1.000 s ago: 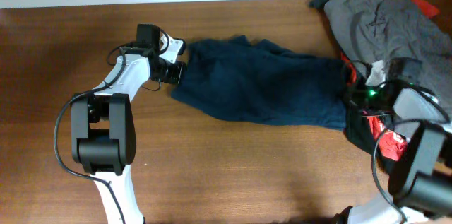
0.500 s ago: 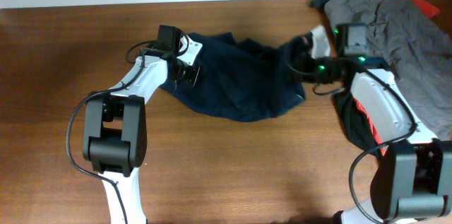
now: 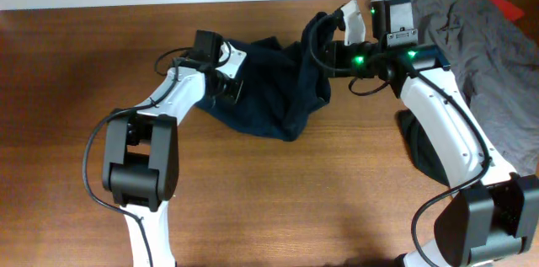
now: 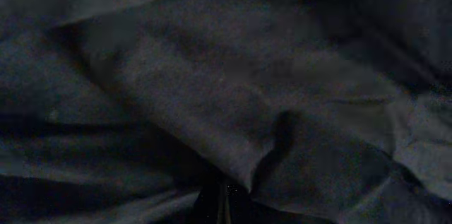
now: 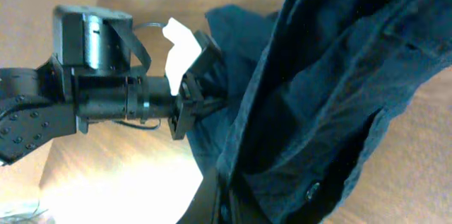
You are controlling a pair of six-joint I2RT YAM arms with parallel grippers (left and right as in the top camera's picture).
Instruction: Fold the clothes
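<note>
Brown wooden desk fills the overhead view, and the navy shorts lie bunched near the middle of its far edge, their long axis running left to right between the two arms. The left hand sits at their left end, low on the wood; the right hand holds their right end raised, close to the left one. A grey garment is heaped at the far right corner. From the left wrist, only dark cloth shows, so I cannot tell how wide that hand is. From the right wrist, the fabric hangs pinched in the narrow right hand, the waistband button just beside it. The fold likely turns on carrying this raised end further left.
</note>
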